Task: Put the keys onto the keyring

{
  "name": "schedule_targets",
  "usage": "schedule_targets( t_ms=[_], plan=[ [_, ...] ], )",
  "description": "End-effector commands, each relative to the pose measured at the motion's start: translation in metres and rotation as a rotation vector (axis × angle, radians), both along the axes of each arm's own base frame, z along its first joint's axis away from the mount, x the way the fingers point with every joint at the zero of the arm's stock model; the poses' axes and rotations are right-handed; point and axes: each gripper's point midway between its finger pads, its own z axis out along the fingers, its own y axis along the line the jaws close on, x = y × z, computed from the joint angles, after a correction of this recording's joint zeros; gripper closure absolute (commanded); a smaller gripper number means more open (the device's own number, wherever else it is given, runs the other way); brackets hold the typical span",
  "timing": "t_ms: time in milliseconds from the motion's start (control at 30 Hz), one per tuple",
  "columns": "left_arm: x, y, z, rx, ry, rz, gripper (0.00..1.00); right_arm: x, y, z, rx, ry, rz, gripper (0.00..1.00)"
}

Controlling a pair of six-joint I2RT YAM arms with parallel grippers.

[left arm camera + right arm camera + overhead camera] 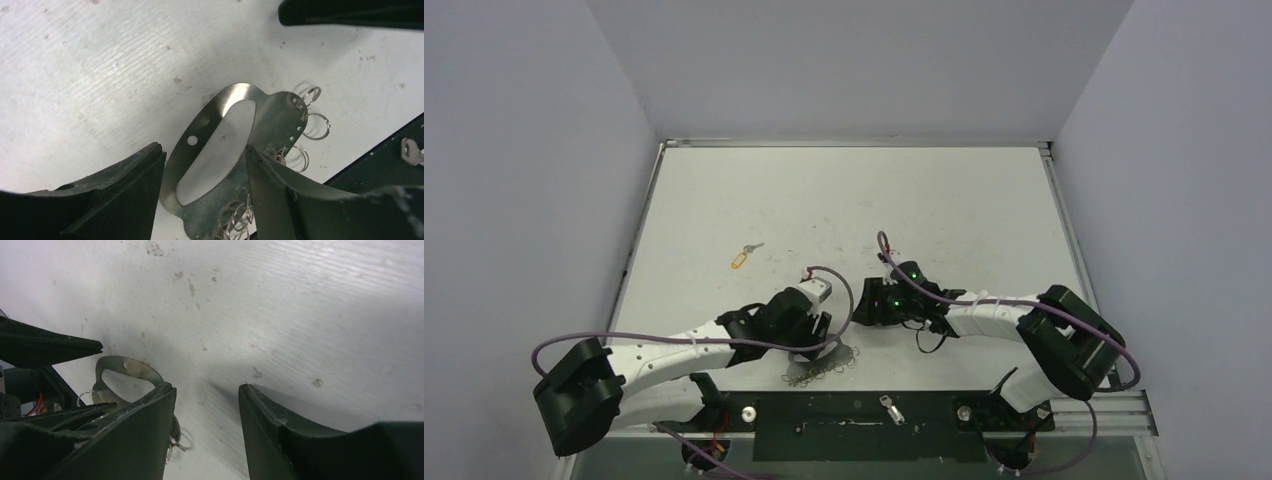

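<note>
So the keyring [821, 366] is sitting on the table [944, 200] close to the front edge, a bit left of centre, with its small rings [316, 125] trailing along its near side. The left gripper [816, 335] is hanging right over it, fingers [125, 195] straddling the loop. The right gripper [867, 303] is sitting just right of that and slightly further back. The tagged key [744, 257] is lying well behind and left. The other key [890, 408] is resting on the base plate [824, 428] between the arm bases, in front of the keyring.
</note>
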Motion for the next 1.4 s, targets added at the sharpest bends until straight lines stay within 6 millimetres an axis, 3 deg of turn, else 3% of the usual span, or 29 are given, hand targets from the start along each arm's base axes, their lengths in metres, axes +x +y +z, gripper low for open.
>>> schedule_targets(
  t_ms=[0,467,767,1100,1233,1367],
  plan=[
    [0.013,-0.029,0.018,0.015,-0.130,-0.194,0.42,0.002,-0.025,0.005,-0.025,-0.027,-0.025,0.48],
    [0.024,-0.036,-0.024,0.271,-0.042,-0.171,0.54,-0.004,-0.063,0.017,-0.067,-0.038,-0.043,0.47],
    [0.037,-0.035,-0.049,0.383,-0.020,-0.092,0.73,-0.002,-0.086,0.029,-0.116,-0.069,-0.066,0.46],
    [0.070,-0.042,-0.048,0.300,-0.007,0.017,0.75,-0.002,-0.085,0.036,-0.099,-0.091,-0.044,0.44],
    [0.078,-0.051,-0.031,0.203,-0.057,0.005,0.73,-0.006,-0.079,0.038,-0.070,-0.096,-0.006,0.43],
    [0.076,-0.058,-0.007,0.070,-0.107,0.007,0.61,-0.006,-0.073,0.038,-0.051,-0.088,0.011,0.43]
  ],
)
